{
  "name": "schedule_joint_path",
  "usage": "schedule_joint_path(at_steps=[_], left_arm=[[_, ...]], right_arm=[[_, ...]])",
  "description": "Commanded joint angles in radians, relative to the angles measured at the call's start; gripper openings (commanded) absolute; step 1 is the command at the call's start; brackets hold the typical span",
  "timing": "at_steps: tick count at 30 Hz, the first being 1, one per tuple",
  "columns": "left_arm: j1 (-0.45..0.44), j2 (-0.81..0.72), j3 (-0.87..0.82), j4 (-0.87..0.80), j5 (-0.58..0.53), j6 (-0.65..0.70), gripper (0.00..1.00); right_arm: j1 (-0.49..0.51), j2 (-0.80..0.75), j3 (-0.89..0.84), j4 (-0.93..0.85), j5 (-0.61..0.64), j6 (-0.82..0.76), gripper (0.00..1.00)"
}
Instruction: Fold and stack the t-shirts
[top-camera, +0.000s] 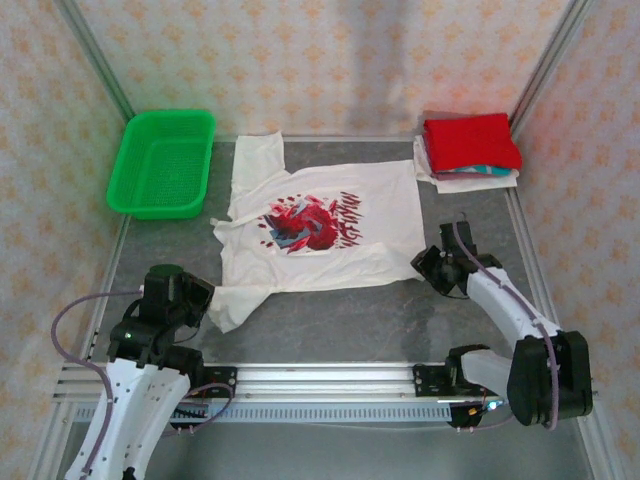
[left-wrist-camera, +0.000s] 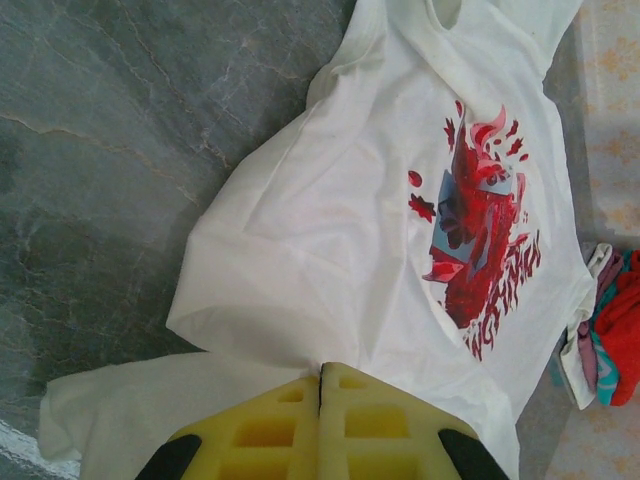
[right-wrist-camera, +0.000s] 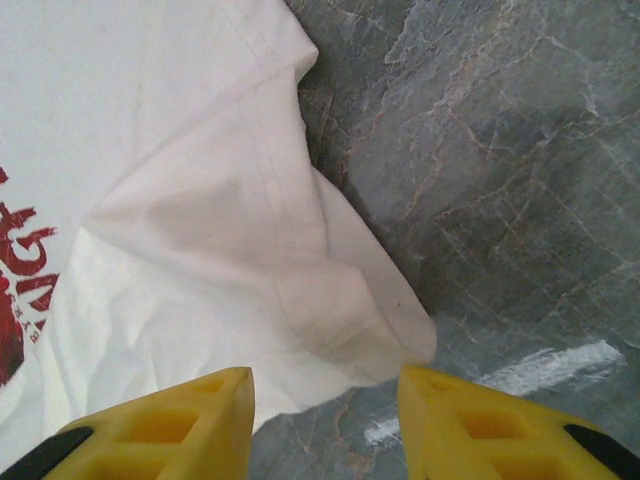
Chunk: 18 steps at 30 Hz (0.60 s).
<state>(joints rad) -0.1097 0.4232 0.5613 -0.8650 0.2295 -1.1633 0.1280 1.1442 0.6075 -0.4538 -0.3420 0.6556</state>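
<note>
A white shirt (top-camera: 320, 215) is lying flat.
Seven o'clock: left claw (left-wrist-camera: 320, 372) pinching together, perhaps on its sleeve; four o'clock: right claw (right-wrist-camera: 325, 395) gaping open.

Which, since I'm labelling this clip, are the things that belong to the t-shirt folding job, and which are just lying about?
Belong to the job:
cream-white t-shirt with red graphic, spread flat
folded t-shirts stacked at far right, red on top

Lying about:
green mesh basket, far left, empty
</note>
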Motion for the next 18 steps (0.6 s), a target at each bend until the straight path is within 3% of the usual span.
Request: schedule_joint_path(at_steps=[1,6,13,18], left_arm=[[0.01,-0.011,-0.021,0.024,0.005,-0.015,0.0],[0.013,-0.038,-0.019,0.003,-0.01,-0.022,0.0],[0.013,-0.092,0.033,-0.081,-0.046,-0.026,0.0],[0.014,-0.156,0.099,-0.172,-0.129,-0.029,0.0]], right_arm=[[-0.004,0.062,-0.034,0.067,-0.004,0.033,0.42],[-0.004,0.094,-0.048,0.099,0.006,0.035,0.41],[-0.004,0.022,-0.035,0.002,0.018,0.001,0.02],[-0.004,-0.138,-0.037,-0.142,0.016,-0.01,0.0]])
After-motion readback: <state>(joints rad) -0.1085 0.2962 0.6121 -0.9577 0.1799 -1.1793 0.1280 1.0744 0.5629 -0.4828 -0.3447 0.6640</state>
